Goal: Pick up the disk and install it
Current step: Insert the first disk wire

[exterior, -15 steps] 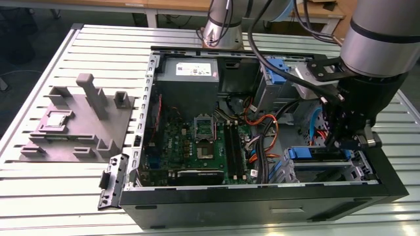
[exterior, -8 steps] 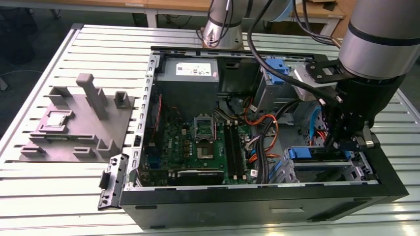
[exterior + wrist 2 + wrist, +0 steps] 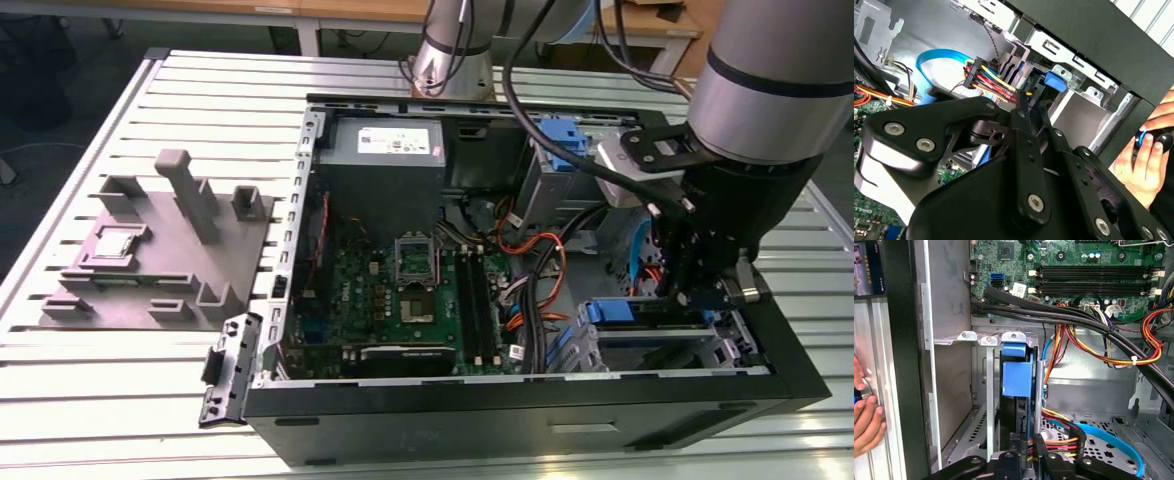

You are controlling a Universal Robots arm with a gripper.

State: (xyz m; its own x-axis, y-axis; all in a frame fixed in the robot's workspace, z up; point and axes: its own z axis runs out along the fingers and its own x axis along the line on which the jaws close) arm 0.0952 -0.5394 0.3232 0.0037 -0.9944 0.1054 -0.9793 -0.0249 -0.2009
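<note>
The pincer, whose state cannot be told, hangs low inside the computer case above the disk seated upright between grey bay rails, cables crowding alongside.

Even, bright overhead light fills the exterior view, and the slatted metal table shines with pale glare along its near edge. Inside the computer case the corners fall into shadow. In both wrist views the near black gripper looks fairly sharp.
</note>
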